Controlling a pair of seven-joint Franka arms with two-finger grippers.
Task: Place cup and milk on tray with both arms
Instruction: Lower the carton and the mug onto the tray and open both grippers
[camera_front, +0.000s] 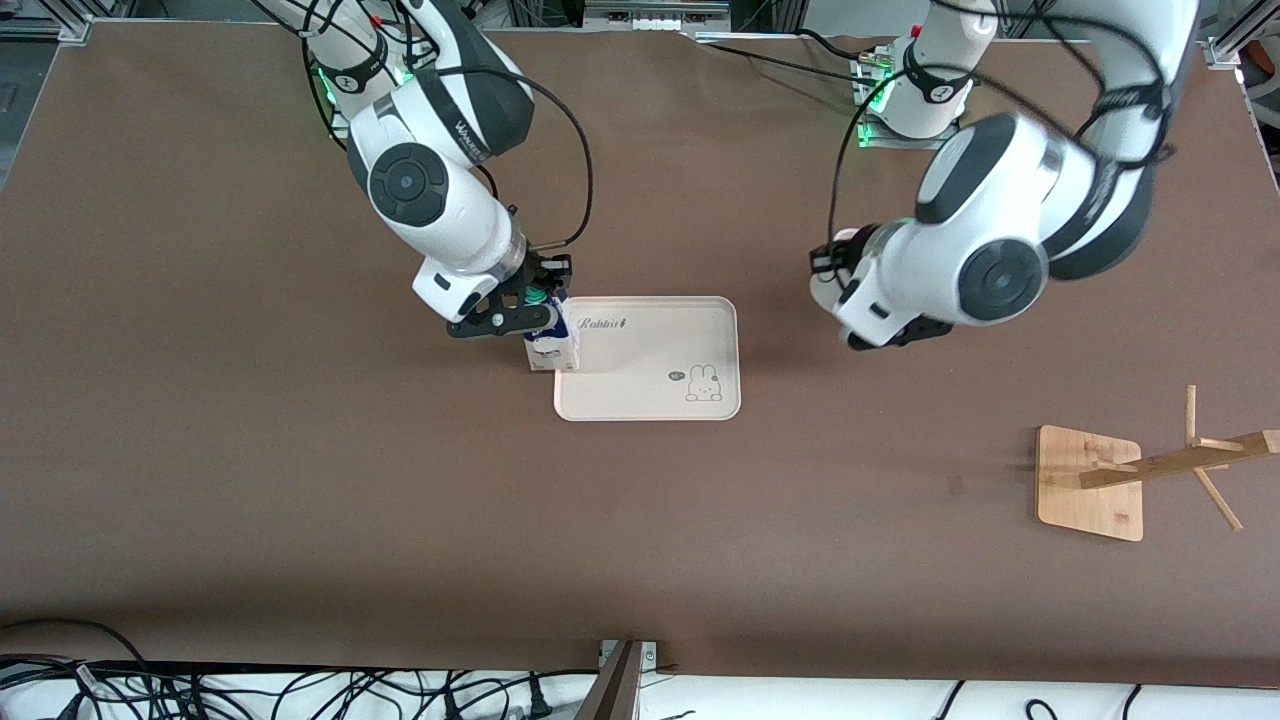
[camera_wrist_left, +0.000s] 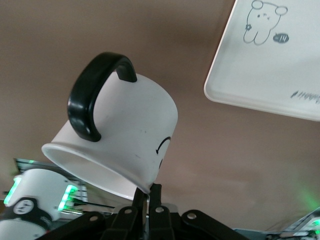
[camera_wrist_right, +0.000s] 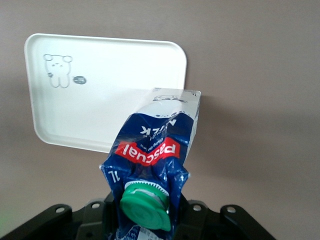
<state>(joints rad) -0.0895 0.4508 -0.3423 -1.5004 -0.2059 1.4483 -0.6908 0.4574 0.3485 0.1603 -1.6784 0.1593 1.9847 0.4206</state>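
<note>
right gripper (camera_front: 540, 300): pinching the milk (camera_front: 552, 345) by its dark blue gable top, fingers either side of the green cap (camera_wrist_right: 146, 204). Sits over the tray's edge toward the right arm's end of the desk.
milk: held upright in the air, white lower part hanging at the tray rim; right wrist view shows its base over the rim, partly over the tray and partly over bare desk. Can't tell whether the base touches anything.
left gripper (camera_front: 885, 335): up over bare desk (camera_front: 300, 500) between the tray and the wooden rack, off the tray's edge toward the left arm's end. Fingers (camera_wrist_left: 156, 200) pressed onto the cup's rim wall, pinching it.
cup (camera_wrist_left: 112, 137): in the left gripper, tilted, mouth toward the wrist camera, black loop handle (camera_wrist_left: 92, 95) on the upper side, part of the black face print visible. Partly hidden by the gripper in the front view.
tray (camera_front: 650, 355): flat on the desk around mid-table, nothing resting on its surface; script at the edge nearer the robots, bunny drawing toward the corner nearer the front camera.
wooden rack (camera_front: 1090, 480): near the left arm's end of the desk, nearer the front camera than the tray, well apart from it.
</note>
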